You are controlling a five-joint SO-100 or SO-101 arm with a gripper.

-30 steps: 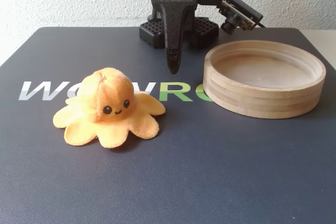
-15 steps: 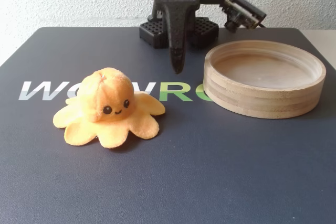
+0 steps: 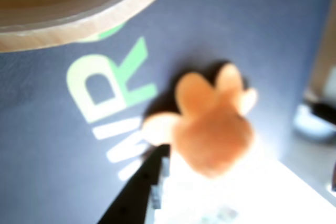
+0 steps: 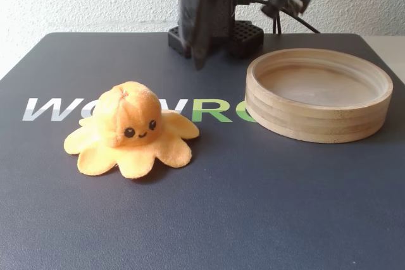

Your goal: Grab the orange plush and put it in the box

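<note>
The orange plush (image 4: 130, 129), a small octopus with a round head and flat tentacles, lies on the dark mat at the left of the fixed view, face to the camera. In the wrist view it (image 3: 212, 127) is blurred, at the centre. The box (image 4: 318, 93), a shallow round light-wood tray, stands empty to its right; its rim fills the top left of the wrist view (image 3: 79, 22). My gripper (image 4: 199, 61) hangs blurred in the air behind the plush and apart from it. Its jaws look open and hold nothing. In the wrist view the gripper (image 3: 163, 153) sits just left of the plush.
The dark mat (image 4: 253, 207) with white and green lettering covers the table. The arm's black base (image 4: 237, 36) and cables stand at the back behind the tray. A white wall rises behind.
</note>
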